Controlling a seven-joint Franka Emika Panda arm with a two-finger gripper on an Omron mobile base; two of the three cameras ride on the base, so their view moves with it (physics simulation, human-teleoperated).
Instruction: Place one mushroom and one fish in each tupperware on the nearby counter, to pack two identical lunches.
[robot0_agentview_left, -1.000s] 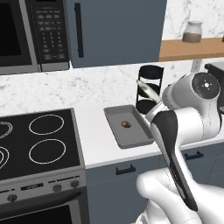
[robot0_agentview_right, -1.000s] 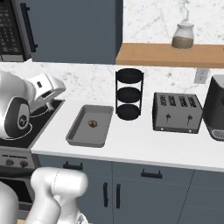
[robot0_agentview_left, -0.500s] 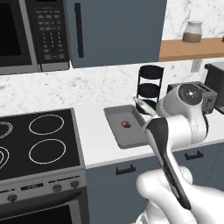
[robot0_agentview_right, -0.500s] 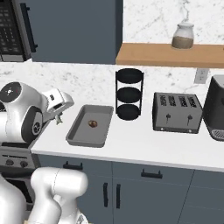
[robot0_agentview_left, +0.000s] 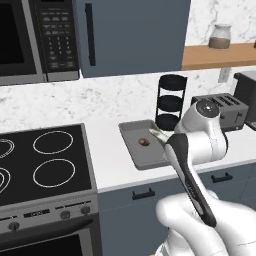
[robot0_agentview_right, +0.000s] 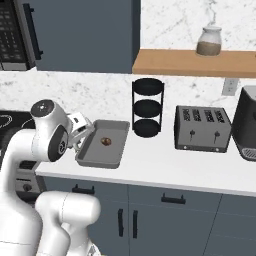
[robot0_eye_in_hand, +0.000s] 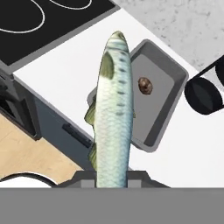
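My end effector (robot0_eye_in_hand: 112, 177) is pinched on the fish (robot0_eye_in_hand: 113, 109), which I hold by one end so that its silvery, green-finned body runs straight out ahead of my fingers. In the hand view the fish hangs above the near edge of the grey tupperware (robot0_eye_in_hand: 162, 94), over the table (robot0_eye_in_hand: 70, 74). A brown mushroom (robot0_eye_in_hand: 145, 85) lies inside the tupperware, just beside the line of the fish. From the right base view my end effector (robot0_agentview_right: 80, 131) sits at the tupperware's (robot0_agentview_right: 102, 145) left end. Behind the tupperware stands a black three-tier rack (robot0_agentview_right: 147, 107), and to its right a toaster (robot0_agentview_right: 203, 129). A stovetop (robot0_agentview_left: 42, 162) lies on the other side of the tupperware, with slate-blue drawers (robot0_agentview_right: 165, 205) below the table.
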